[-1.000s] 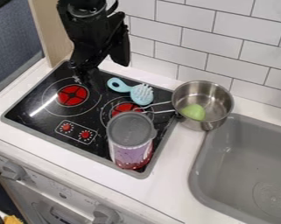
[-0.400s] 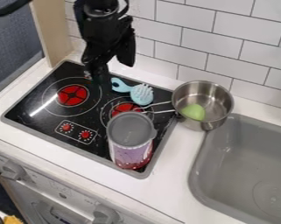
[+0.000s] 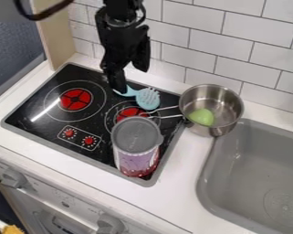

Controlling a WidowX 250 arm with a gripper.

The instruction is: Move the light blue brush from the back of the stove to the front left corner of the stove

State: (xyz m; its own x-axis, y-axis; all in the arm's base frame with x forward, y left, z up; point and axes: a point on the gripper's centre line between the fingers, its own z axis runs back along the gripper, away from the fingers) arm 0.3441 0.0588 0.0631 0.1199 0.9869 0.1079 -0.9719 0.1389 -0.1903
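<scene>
See the blue brush [image 3: 149, 98] left of the metal pot [image 3: 227, 101], handle partly behind the claw [image 3: 119, 87]; cannot tell whether apart or clamped.

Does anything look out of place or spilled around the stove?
Yes: a light-blue brush lies bristles-up on the cooktop, an odd spot for it, and a lidded canister stands near the cooktop's front edge. Either might be harmed if the burners heat. No spill stands out.

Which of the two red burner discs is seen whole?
The left disc, as pictured: it shows complete, while the canister hides the lower part of the right disc.
</scene>
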